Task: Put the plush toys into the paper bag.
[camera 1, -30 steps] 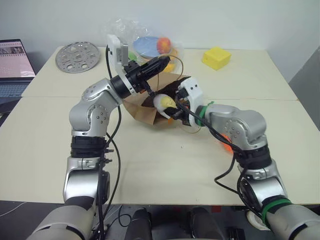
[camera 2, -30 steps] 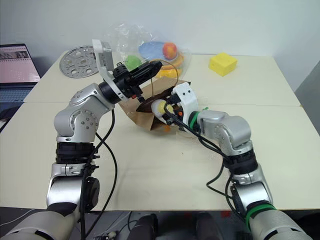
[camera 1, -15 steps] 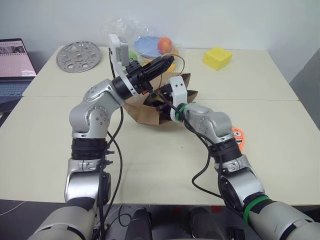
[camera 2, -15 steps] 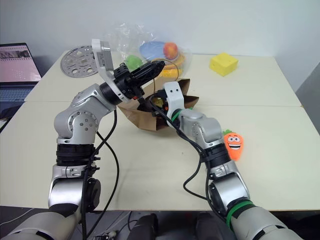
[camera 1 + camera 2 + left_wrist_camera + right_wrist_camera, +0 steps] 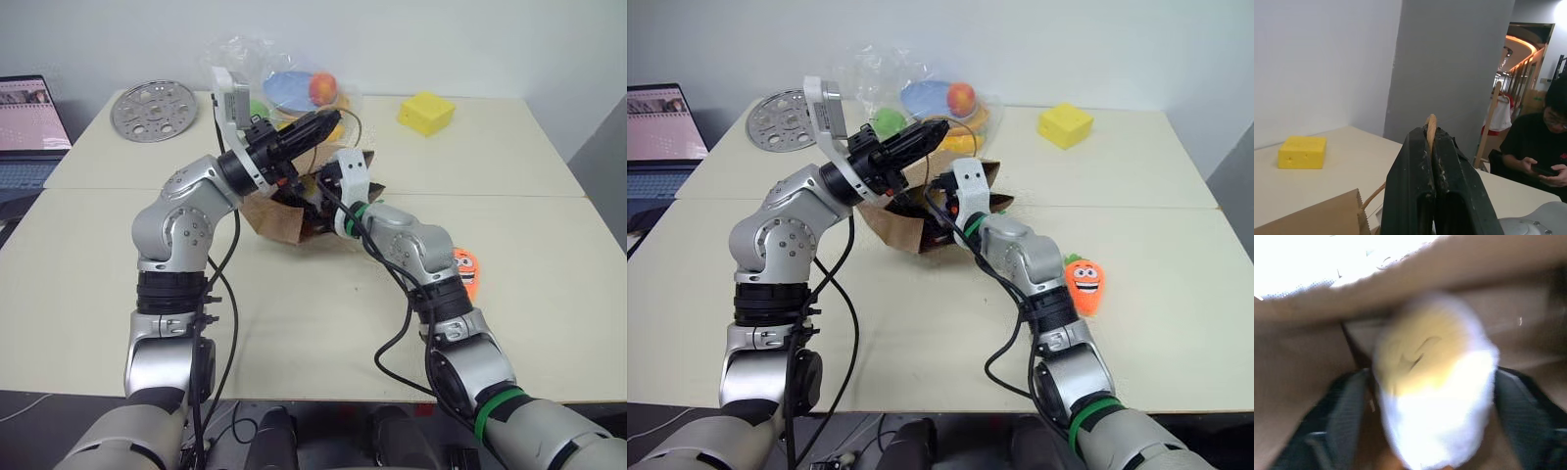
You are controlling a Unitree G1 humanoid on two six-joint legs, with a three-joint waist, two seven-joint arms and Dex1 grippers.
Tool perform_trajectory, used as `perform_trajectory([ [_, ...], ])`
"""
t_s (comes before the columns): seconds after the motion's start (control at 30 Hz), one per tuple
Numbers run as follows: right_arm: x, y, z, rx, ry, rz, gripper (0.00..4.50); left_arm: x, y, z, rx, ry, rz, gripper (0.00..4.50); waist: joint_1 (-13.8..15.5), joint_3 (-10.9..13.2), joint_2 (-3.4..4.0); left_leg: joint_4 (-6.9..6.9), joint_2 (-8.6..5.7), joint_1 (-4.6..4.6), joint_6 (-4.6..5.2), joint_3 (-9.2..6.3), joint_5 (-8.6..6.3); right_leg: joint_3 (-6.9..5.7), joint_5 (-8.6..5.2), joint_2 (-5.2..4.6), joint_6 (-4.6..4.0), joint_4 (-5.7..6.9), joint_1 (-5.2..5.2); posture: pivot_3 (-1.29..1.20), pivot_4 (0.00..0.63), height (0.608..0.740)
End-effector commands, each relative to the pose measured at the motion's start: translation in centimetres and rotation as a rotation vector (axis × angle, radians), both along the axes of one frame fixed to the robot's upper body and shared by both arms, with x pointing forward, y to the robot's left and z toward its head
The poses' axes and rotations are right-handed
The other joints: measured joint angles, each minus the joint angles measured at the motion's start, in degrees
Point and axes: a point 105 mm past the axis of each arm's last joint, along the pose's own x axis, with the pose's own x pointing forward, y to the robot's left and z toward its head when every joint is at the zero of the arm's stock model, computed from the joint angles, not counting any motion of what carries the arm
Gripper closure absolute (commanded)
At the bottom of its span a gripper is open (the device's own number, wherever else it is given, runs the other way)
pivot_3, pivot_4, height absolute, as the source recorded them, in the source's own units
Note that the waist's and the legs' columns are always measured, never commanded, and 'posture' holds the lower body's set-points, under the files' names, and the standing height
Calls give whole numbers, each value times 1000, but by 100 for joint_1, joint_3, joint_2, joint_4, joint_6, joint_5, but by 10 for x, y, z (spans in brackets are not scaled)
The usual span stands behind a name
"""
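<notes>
Head views: the left gripper [image 5: 921,134] is clamped on the paper bag [image 5: 901,223] handle, holding the mouth up. The right gripper [image 5: 939,204] reaches inside. The carrot toy [image 5: 1085,283] lies on the table just beside the right forearm, nearer that arm.

Left wrist view: fingers [image 5: 1415,191] pinch the twisted handle [image 5: 1431,128].

Right wrist view: spread fingers [image 5: 1342,416] flank the egg toy [image 5: 1432,391], inside the bag.

No text, label, brand, number or sign could be read anywhere. The laptop screen [image 5: 27,110] at the left edge of the table showed only pink and blue blocks, too small to read. The paper bag [image 5: 277,216] was plain brown, without any print.
</notes>
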Motion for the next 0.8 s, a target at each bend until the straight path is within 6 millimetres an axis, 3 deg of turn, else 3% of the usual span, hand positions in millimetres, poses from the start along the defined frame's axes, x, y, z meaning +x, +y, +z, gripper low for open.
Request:
perform_trajectory([
  [0.03, -11, -7, 24, 0, -100, 33, 33, -3, 4, 8, -9, -49, 8, 4500, 12, 0, 0, 0, 0, 0, 0, 0, 0, 0, 0, 0, 0, 0, 0, 0, 150, 740],
  [0.27, -32, -56, 38, -78, -178, -18, 33, -2, 4, 4, -11, -45, 17, 4500, 25, 0, 0, 1, 0, 0, 1, 0, 0, 1, 0, 0, 0, -1, 1, 0, 150, 740],
  [0.4, -50, -113, 41, -218, -227, -137, 33, -2, 6, 2, -9, -43, 21, 4500, 51, 0, 0, 1, 0, -5, 1, -1, 0, -1, 0, 0, 0, -3, 1, 0, 150, 740],
  [0.57, -67, -160, 35, -303, -190, -303, 33, -4, 9, 0, -6, -42, 23, 4500, 66, 0, -1, 2, 0, -5, 2, 0, -1, -1, 0, -1, 1, -5, 2, 0, 150, 740],
  [0.63, -76, -179, 23, -360, -149, -380, 33, -4, 9, 0, -6, -41, 24, 4500, 52, 0, -1, 2, -1, -5, 2, 1, -1, 1, 0, -1, 1, -5, 1, 0, 150, 740],
  [0.7, -90, -196, -13, -388, -7, -478, 33, -3, 8, -1, -7, -38, 24, 4500, 66, -4, -6, 2, -1, -6, 2, 2, -1, 1, 0, -1, 1, -6, 2, 0, 150, 740],
  [0.8, -100, -202, -38, -433, 60, -524, 33, -3, 7, -2, -3, -38, 19, 4500, 71, -3, -5, 0, -1, -5, 2, 0, -1, 0, -1, 0, 1, -7, 5, 0, 150, 740],
])
